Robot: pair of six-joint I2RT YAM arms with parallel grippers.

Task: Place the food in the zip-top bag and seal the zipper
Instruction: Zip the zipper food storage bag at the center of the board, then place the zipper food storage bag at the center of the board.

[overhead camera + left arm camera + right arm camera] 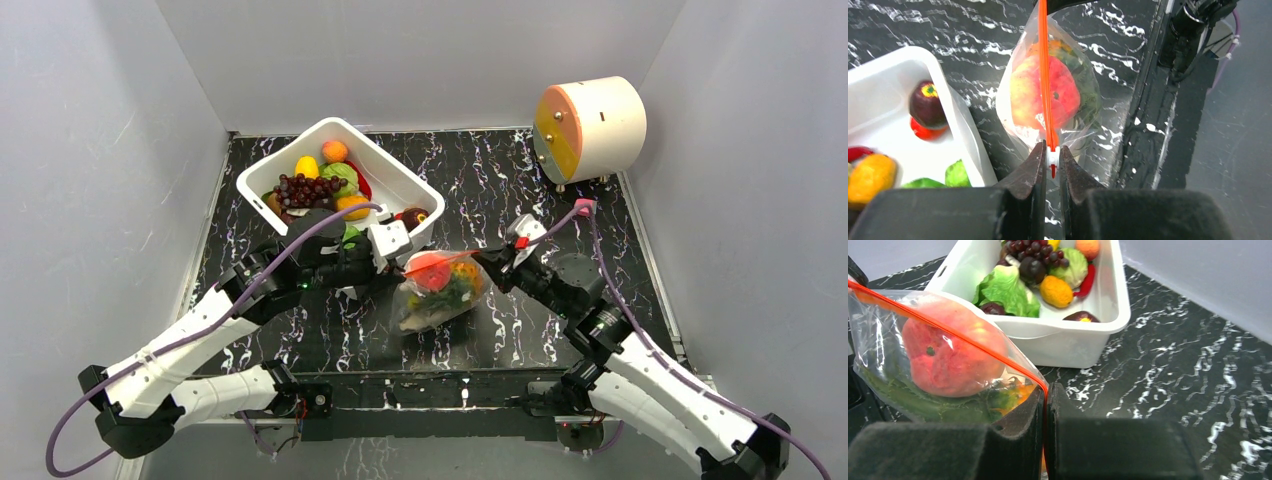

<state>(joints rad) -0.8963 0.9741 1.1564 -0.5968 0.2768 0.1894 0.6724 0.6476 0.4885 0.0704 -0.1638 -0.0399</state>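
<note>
Zipper (1044, 75) pinched at both ends: my left pincer (1052, 154) clamps one, right pincer (1045, 390) the other; bag (440, 298) between holds food (948, 352).

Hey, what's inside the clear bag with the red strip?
Inside the zip-top bag there is a red-pink round fruit, dark leafy greens and an orange-yellow piece. A pale piece lying under them shows through the crinkled plastic.

Black white-veined table (520, 170); white tub (395, 172); clear bag (1014, 125), orange-red zipper (1046, 75); red-pink peach (948, 360).
</note>
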